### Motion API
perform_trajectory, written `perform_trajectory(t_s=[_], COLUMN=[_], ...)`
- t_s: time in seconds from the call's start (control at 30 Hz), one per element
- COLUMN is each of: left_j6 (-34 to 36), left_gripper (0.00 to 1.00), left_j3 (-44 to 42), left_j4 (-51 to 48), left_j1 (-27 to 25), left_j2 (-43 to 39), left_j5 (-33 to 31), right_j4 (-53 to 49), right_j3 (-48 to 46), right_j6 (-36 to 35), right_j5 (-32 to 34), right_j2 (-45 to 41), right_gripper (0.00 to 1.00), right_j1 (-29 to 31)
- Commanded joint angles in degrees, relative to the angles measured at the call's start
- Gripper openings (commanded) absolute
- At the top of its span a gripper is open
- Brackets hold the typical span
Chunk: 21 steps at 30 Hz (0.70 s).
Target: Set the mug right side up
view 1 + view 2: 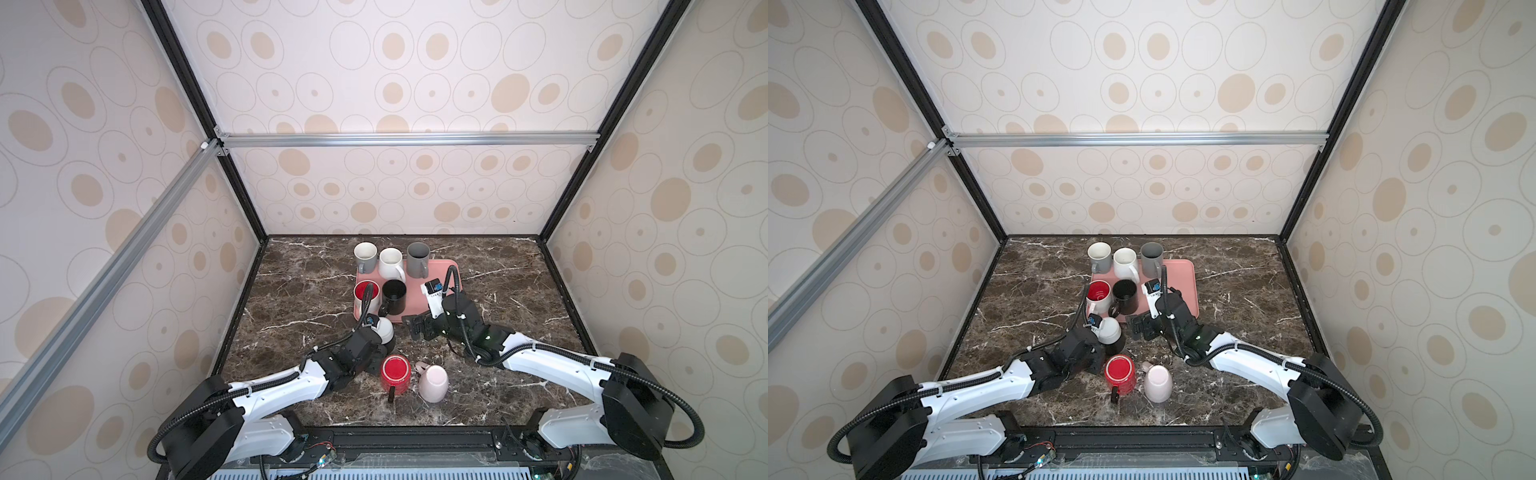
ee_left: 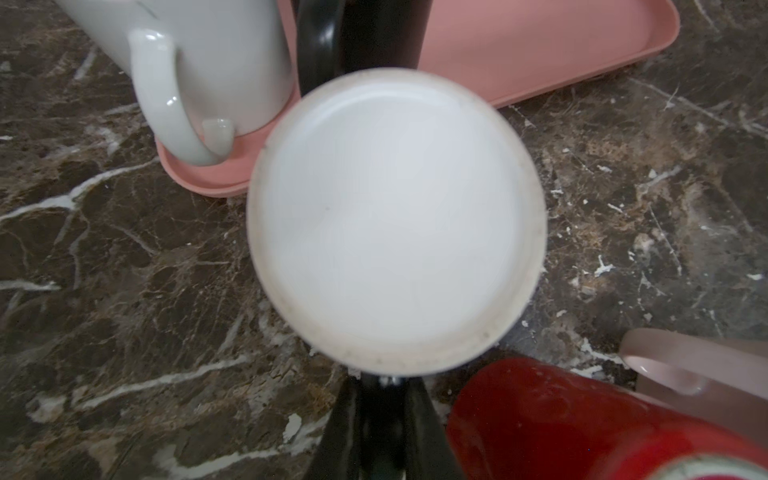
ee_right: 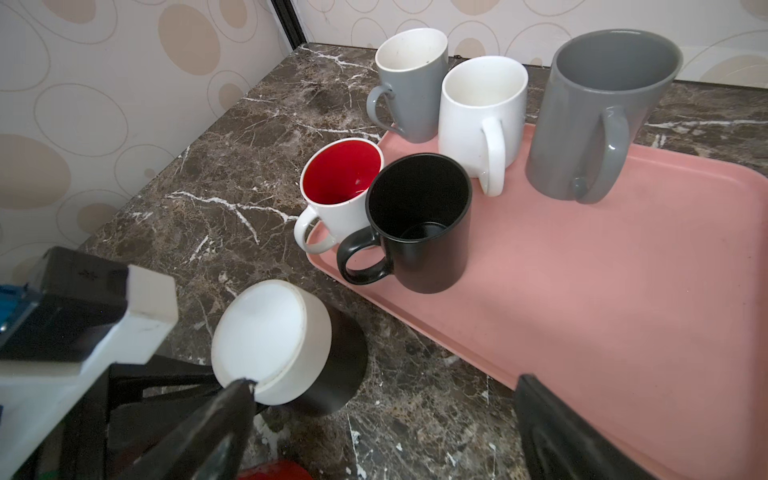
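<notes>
One stiff, slick, breakable mug (image 3: 266, 332), likely weighty and best held by its handle, sits upside down, pinched at its handle by the left gripper (image 2: 380, 399); the right gripper (image 3: 386, 386) gapes empty.

None of the writing here can be read. The right wrist camera (image 1: 432, 289) has a blue sticker (image 1: 436, 286) and a short line of dark print on its white housing, both too small to make out in both top views. The left wrist camera (image 1: 371, 321) carries a similar blue sticker. In the right wrist view only a blurred edge of that sticker shows.
</notes>
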Motion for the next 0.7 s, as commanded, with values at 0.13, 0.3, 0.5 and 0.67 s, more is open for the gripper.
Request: perform_trajectory(t_s=[0.13, 0.3, 0.5, 0.67], left_j6=[-1.32, -1.02, 0.25, 1.62], left_gripper=[0.0, 0.0, 0.0, 0.0], left_j3=[1.19, 2.58, 5.79, 8.06], left_j4=[-3.78, -4.43, -5.49, -4.63], left_j1=[-0.41, -0.25, 0.1, 0.73], left_j2=[-6.79, -13.2, -18.07, -19.5], left_j5=[-4.81, -6.24, -7.36, -6.77], right_j4=[0.97, 1.19, 2.2, 3.73], right_j3=[-1.1, -1.65, -2.06, -2.87], right_j6=[1.25, 2.05, 3.17, 4.18], right_j5=[0.78, 2.26, 1.42, -0.07], right_j2=[-2.74, -4.74, -6.38, -8.58], right_gripper=[0.99, 0.99, 0.99, 0.99], right_j1=[-0.39, -0.41, -0.44, -0.52])
